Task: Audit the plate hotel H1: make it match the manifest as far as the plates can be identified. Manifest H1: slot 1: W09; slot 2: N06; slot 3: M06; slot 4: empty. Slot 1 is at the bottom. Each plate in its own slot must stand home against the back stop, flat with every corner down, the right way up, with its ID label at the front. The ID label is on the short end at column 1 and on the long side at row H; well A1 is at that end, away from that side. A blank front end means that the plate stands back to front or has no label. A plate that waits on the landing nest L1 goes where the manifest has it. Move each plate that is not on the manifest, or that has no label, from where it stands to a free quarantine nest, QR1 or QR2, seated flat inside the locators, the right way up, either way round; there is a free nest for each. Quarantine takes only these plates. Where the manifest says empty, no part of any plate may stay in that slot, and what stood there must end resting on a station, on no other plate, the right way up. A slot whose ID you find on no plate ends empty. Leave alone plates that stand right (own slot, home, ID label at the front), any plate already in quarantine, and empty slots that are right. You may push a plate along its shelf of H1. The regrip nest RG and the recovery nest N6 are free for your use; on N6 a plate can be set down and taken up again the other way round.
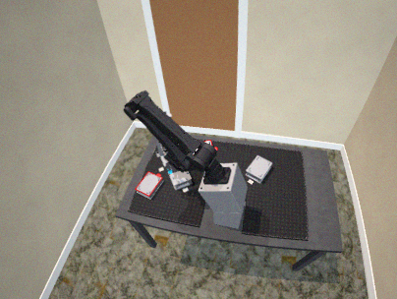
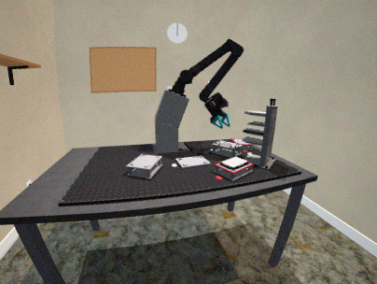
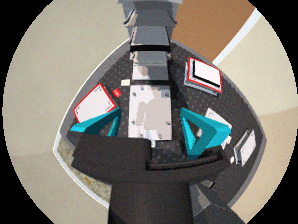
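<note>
My gripper point(image 2: 219, 121) hangs open and empty in the air, above and a little in front of the landing nest. Its teal fingers show wide apart in the wrist view point(image 3: 149, 129). Below them a pale plate point(image 3: 149, 111) lies on the nest in front of the plate hotel H1 point(image 2: 263, 135), a grey rack with thin shelves; the hotel also shows in the wrist view point(image 3: 150, 3). I cannot read any labels. A white plate lies in a red-edged nest point(image 2: 233, 164), which also shows in the overhead view point(image 1: 149, 185).
The grey arm pedestal point(image 2: 169, 122) stands at the middle back. A grey nest with a plate point(image 2: 144, 165) and a flat low nest point(image 2: 192, 162) lie left of the gripper. A second red-edged nest point(image 3: 202, 75) shows left of the hotel.
</note>
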Controlling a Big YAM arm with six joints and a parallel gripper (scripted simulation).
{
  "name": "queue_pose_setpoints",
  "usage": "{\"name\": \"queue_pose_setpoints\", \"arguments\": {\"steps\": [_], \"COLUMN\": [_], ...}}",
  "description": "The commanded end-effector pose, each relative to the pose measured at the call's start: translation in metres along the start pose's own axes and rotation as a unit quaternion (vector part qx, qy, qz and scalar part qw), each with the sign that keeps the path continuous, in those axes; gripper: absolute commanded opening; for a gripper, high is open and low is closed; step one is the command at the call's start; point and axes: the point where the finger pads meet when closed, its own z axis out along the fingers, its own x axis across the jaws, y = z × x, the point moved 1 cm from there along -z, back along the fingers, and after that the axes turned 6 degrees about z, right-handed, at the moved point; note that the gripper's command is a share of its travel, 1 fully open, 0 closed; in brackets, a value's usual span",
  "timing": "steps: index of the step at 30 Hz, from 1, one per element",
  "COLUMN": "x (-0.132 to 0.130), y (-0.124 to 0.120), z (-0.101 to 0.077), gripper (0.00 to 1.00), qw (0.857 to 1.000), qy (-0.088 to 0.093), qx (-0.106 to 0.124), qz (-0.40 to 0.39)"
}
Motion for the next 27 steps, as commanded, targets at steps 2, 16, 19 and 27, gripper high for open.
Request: {"name": "queue_pose_setpoints", "arguments": {"steps": [2,16,19,27], "x": [-0.006,-0.002,0.001,0.003], "y": [0.01,0.04,0.044,0.066], "z": [-0.017,-0.044,-0.049,-0.064], "gripper": [1.0,1.0,1.0,1.0], "qw": [1.0,1.0,1.0,1.0], "qy": [-0.007,-0.005,-0.002,-0.002], "qx": [0.002,-0.001,-0.001,-0.005], "qz": [0.0,-0.002,-0.002,0.0]}}
